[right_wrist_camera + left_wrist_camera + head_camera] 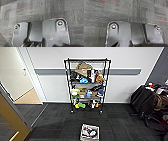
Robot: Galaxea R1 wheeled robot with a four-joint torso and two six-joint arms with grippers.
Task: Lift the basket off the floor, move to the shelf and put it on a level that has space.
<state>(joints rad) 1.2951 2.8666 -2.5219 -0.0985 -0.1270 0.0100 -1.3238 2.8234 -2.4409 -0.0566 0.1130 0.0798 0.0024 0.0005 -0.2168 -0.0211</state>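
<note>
Looks like an office room: dark grey carpet tiles (57, 122) on the floor, plain white wall with a grey rail (125, 71) along it, an office chair (147, 103) piled with stuff, and a black wire shelf (86, 84) crammed with odds and ends.

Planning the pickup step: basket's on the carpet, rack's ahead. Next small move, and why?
Probably bend toward the basket and bring both arms down beside it. It sits on the floor at the near edge of the head view, short of the shelf, and both wrist views look at bare carpet, so nothing is held.
</note>
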